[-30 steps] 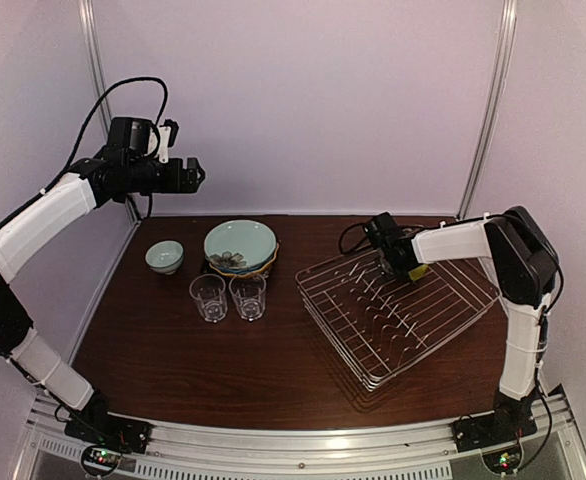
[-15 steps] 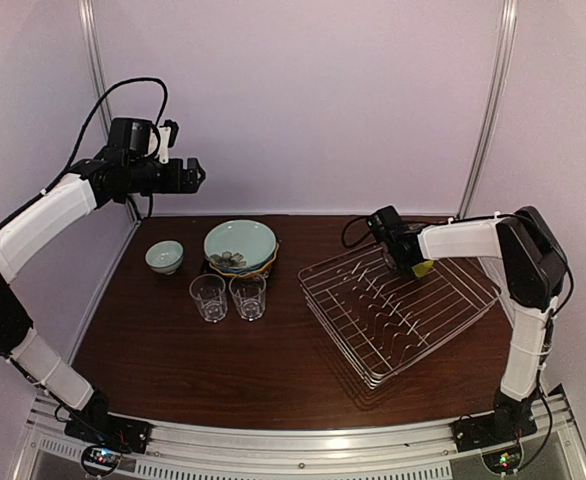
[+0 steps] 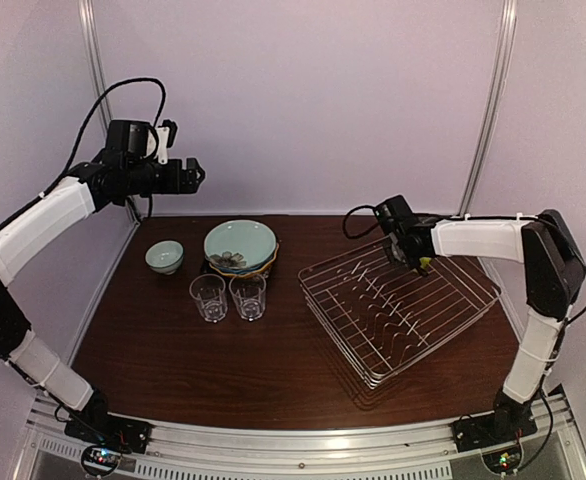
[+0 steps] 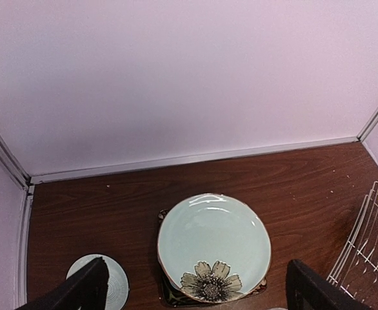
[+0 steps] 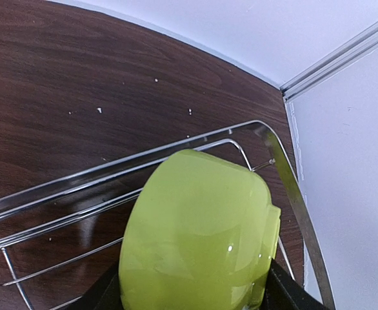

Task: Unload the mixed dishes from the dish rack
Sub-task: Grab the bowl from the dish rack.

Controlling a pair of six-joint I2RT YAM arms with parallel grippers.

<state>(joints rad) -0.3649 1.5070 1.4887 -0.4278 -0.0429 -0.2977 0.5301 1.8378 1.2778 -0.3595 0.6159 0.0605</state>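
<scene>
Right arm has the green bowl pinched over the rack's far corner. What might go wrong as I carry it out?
1. The right gripper seems to grip the glossy yellow-green bowl across its body; it may slip or swing.
2. The bowl hangs close above the dish rack; a low sideways move might snag its rim or prongs.
3. The two glasses stand near the plate stack; setting down there risks toppling one.

Yellow-green bowl (image 5: 195, 232) is cut off by the right wrist view's lower edge. From above, only a small yellow patch of it is seen at the right gripper (image 3: 419, 262). White bowl (image 4: 118, 287) and dish rack (image 4: 360, 223) are cropped in the left wrist view.
</scene>
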